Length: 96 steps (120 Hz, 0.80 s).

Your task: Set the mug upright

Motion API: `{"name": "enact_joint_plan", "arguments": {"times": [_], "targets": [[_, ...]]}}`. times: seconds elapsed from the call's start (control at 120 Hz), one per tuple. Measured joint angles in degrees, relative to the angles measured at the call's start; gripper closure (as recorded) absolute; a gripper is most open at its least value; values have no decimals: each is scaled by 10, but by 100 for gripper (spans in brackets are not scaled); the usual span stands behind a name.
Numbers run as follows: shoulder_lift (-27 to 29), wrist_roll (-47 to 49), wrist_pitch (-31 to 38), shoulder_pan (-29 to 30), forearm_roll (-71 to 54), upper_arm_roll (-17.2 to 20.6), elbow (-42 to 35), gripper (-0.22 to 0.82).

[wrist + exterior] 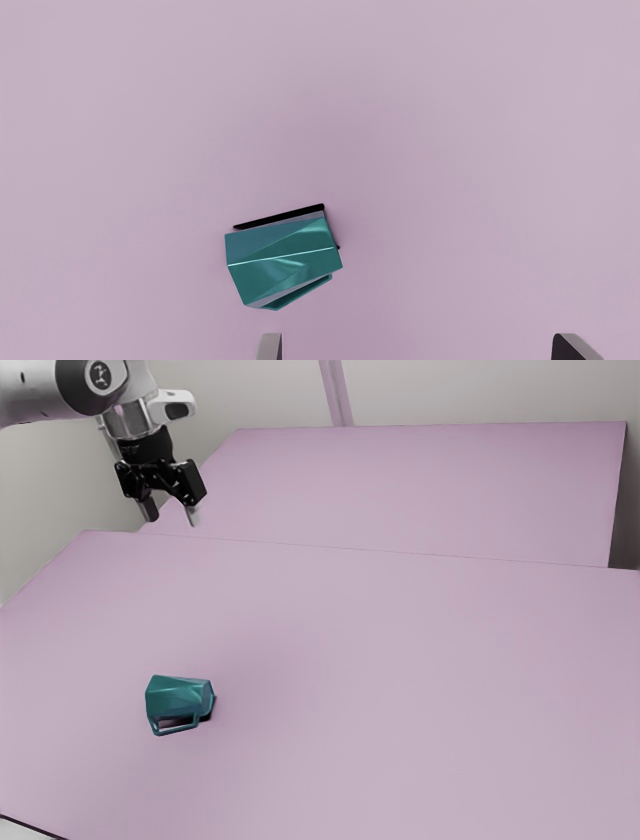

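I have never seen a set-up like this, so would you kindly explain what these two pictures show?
The machine is one robot arm, reaching in from the exterior view's upper left. At its end is a black gripper, which works like a simple hand. The exterior view is taken from beside the arm. The wrist view comes from a camera on its hand, so the tips of its two fingers show at the bottom edge. They stand wide apart and hold nothing. A teal mug with a handle lies on its side on the pink table.
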<state>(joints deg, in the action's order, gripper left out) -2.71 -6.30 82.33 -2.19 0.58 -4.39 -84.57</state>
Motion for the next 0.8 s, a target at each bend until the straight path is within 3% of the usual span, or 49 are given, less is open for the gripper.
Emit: {"name": "enact_joint_plan", "arguments": {"times": [0.475,0.8], "targets": [[9,-2,-2,37,2,-2,-11,2],[68,-7,15,95,23,-4,-100,2]]}}
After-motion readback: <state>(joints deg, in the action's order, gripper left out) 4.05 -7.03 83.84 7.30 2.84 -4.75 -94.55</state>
